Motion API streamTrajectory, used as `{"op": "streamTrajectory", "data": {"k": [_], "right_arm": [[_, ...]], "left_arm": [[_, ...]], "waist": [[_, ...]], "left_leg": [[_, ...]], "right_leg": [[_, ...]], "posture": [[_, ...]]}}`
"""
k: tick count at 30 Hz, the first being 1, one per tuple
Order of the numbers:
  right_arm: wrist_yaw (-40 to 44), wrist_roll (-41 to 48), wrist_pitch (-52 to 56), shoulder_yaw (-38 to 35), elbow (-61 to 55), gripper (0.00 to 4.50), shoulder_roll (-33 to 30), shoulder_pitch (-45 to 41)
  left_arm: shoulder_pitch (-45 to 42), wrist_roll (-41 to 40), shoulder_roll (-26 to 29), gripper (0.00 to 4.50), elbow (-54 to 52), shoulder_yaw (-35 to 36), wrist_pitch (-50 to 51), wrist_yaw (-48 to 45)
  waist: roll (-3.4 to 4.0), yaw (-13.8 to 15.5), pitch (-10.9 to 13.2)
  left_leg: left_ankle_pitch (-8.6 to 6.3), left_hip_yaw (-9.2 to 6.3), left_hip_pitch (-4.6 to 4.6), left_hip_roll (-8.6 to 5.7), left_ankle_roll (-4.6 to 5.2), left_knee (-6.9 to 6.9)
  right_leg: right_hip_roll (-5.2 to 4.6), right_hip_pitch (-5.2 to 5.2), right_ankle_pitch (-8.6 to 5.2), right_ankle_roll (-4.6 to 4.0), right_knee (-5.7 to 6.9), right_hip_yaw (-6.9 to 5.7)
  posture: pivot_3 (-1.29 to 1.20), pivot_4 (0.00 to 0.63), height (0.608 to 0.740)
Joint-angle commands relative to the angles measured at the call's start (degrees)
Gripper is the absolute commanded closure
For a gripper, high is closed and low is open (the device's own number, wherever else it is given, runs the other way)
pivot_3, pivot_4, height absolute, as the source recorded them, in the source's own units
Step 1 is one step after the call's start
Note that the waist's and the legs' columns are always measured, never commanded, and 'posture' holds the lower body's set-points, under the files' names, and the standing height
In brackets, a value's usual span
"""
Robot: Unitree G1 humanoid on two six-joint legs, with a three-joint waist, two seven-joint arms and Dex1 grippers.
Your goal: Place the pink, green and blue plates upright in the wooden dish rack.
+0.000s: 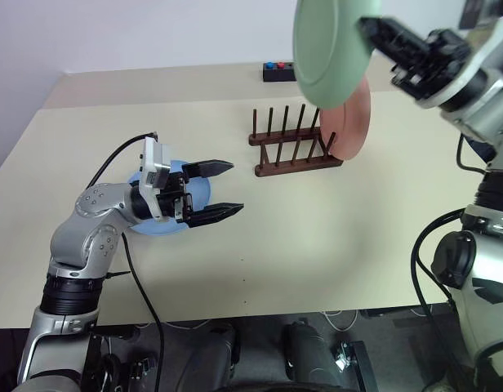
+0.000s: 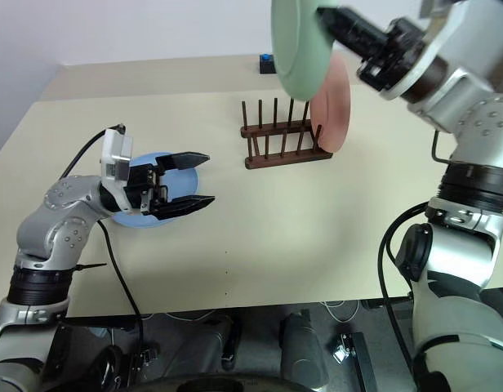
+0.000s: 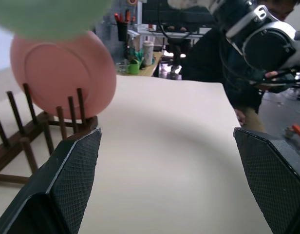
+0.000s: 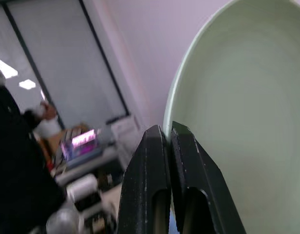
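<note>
My right gripper (image 1: 372,31) is shut on the rim of the green plate (image 1: 329,45), which it holds on edge in the air above the right end of the wooden dish rack (image 1: 291,145). The pink plate (image 1: 349,122) stands upright in the rack's rightmost slot. Flat on the table at the left lies the blue plate (image 1: 198,194), partly hidden by my left gripper (image 1: 223,189), which hovers over it with its fingers open and empty. The left wrist view shows the pink plate (image 3: 62,73) standing between the rack's pegs (image 3: 67,114).
A small black box with red and blue buttons (image 1: 278,72) sits at the table's far edge behind the rack. A person in dark clothing (image 3: 218,63) stands beyond the table. Bare tabletop (image 1: 317,237) stretches in front of the rack.
</note>
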Motion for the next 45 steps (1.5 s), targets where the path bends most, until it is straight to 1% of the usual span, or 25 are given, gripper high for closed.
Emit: {"op": "streamTrajectory", "data": {"k": [1, 7, 14, 24, 33, 36, 41, 43, 45], "right_arm": [[2.53, -2.76, -4.0, 1.52, 2.1, 4.48, 0.63, -0.47], [5.09, -7.43, -8.78, 4.01, 7.47, 4.48, 1.7, -0.57], [6.63, -10.98, -11.97, 4.8, 11.51, 4.48, 2.43, -0.75], [6.3, -15.66, -15.02, 5.82, 16.9, 4.48, 3.94, -0.81], [7.01, -18.76, -17.91, 6.36, 18.84, 4.48, 4.95, -0.59], [7.48, -19.44, -18.68, 6.35, 18.89, 3.63, 4.91, -0.5], [8.15, -19.7, -18.71, 6.21, 18.4, 1.13, 4.86, -0.34], [8.02, -20.44, -19.93, 6.52, 17.88, 0.06, 4.86, -0.17], [8.07, -21.34, -21.49, 6.87, 16.5, 0.02, 4.7, 0.17]], "left_arm": [[0.49, -0.59, -0.07, 0.0, -1.63, 1.43, -1.01, 0.62], [1.24, -0.75, 0.13, 0.0, -3.21, 1.53, -0.85, 1.58], [1.59, -1.17, 0.5, 0.0, -4.07, 2.04, -0.47, 2.18], [2.0, -1.37, 0.71, 0.0, -4.73, 2.07, -0.23, 2.57], [2.4, -1.53, 0.84, 0.0, -5.55, 2.02, 0.03, 3.29], [2.48, -1.4, 0.84, 0.0, -5.57, 1.97, -0.09, 3.48], [2.67, -1.55, 0.88, 0.0, -5.87, 1.99, 0.16, 3.74], [2.6, -1.49, 0.86, 0.0, -5.59, 1.99, 0.02, 3.64], [2.65, -1.5, 0.87, 0.0, -5.66, 1.98, 0.04, 3.68]], "waist": [[0.0, 0.05, 0.0], [0.0, 0.02, 0.0], [0.0, 0.04, 0.0], [0.0, 0.02, 0.0], [0.0, -0.01, 0.0], [0.0, 0.01, 0.0], [0.0, -0.04, 0.0], [0.0, -0.02, 0.0], [0.0, 0.01, 0.0]], "left_leg": [[0.01, 0.0, 0.0, 0.0, -0.02, 0.0], [0.02, 0.0, -0.01, 0.0, -0.03, 0.0], [0.02, 0.0, 0.0, 0.0, -0.04, 0.0], [0.02, 0.0, 0.0, 0.0, -0.04, -0.01], [0.02, 0.0, 0.0, 0.0, -0.04, -0.01], [0.02, 0.0, 0.0, 0.0, -0.04, -0.01], [0.02, 0.0, 0.0, 0.0, -0.04, -0.02], [0.02, 0.0, 0.0, 0.0, -0.04, -0.01], [0.02, 0.0, 0.0, 0.0, -0.04, -0.02]], "right_leg": [[0.0, 0.0, 0.0, 0.0, 0.0, 0.0], [0.0, 0.0, 0.0, 0.0, -0.01, 0.0], [0.0, -0.02, 0.0, 0.0, -0.01, 0.0], [0.01, -0.02, 0.0, 0.0, -0.01, 0.0], [0.01, -0.02, 0.0, 0.0, -0.01, 0.0], [0.01, -0.02, 0.0, 0.0, -0.01, 0.0], [0.01, -0.02, 0.0, 0.0, -0.01, 0.0], [0.01, -0.02, 0.0, 0.0, -0.01, 0.0], [0.01, -0.02, 0.0, 0.0, -0.01, 0.0]], "posture": [[0.0, 0.15, 0.74], [0.0, 0.15, 0.74], [0.0, 0.15, 0.74], [0.0, 0.15, 0.74], [0.0, 0.15, 0.74], [0.0, 0.15, 0.74], [0.0, 0.15, 0.74], [0.0, 0.15, 0.74], [0.0, 0.15, 0.74]]}}
